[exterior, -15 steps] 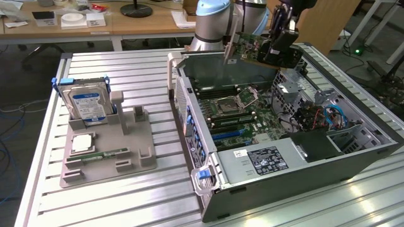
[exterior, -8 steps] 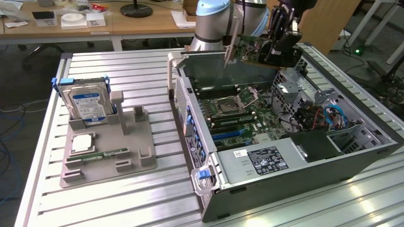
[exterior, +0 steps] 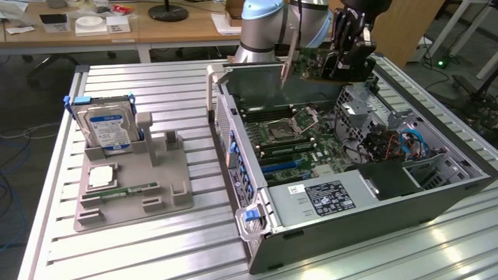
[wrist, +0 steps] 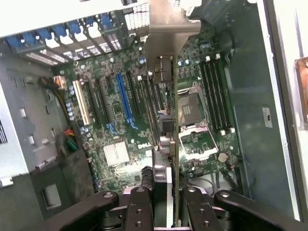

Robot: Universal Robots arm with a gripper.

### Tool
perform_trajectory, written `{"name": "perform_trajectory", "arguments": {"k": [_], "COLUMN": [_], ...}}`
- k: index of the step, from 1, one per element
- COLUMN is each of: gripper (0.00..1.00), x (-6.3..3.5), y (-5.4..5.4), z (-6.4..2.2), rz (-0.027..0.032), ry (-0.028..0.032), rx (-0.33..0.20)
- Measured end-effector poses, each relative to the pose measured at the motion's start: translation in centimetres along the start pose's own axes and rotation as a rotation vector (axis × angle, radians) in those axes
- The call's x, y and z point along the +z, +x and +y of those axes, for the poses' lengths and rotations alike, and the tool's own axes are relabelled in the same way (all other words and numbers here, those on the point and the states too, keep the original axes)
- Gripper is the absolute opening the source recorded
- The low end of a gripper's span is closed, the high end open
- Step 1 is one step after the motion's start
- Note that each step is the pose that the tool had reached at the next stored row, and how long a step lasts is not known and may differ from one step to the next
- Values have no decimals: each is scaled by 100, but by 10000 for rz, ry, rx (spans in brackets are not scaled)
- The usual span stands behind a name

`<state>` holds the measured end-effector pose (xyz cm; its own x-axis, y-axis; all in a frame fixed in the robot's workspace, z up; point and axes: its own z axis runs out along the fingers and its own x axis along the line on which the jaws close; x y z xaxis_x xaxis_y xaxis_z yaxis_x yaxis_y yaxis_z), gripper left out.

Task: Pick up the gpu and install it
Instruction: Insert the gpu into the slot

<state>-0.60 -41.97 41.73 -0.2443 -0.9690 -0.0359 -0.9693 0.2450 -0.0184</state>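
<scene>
The gpu (exterior: 309,62), a green card with a silver end bracket, hangs in the air above the far end of the open computer case (exterior: 435,201). My gripper (exterior: 337,67) is shut on it. In the wrist view the gpu (wrist: 166,120) is seen edge-on between the two black fingers (wrist: 140,207), bracket end farthest from the gripper. My gripper (wrist: 167,209) holds it over the motherboard (wrist: 115,120), between the expansion slots with the blue slot (wrist: 124,98) and the CPU socket (wrist: 195,127). The card is well clear of the board.
On the exterior view's left a grey fixture (exterior: 167,169) carries a silver hard drive (exterior: 109,131) with a blue-white label and a narrow green memory stick (exterior: 125,190). The case holds a power supply (exterior: 323,197), a drive cage and cables (exterior: 389,143). A slatted metal table (exterior: 155,251) bears everything.
</scene>
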Motion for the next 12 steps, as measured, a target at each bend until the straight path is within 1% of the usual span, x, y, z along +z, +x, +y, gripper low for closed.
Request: {"name": "perform_trajectory", "arguments": {"k": [1,2,4,5,8,12], "gripper": [28,28,28,28,28,28], "x": [3,8,18,21,33,47], "y": [0,1,1,1,1,5], "z": [0,0,1,2,1,1], "rz": [-16,-49,-115,-129,-148,-174], "ry": [8,7,-9,-16,-8,63], "rx": [-99,-154,-283,-383,-685,-1026]}}
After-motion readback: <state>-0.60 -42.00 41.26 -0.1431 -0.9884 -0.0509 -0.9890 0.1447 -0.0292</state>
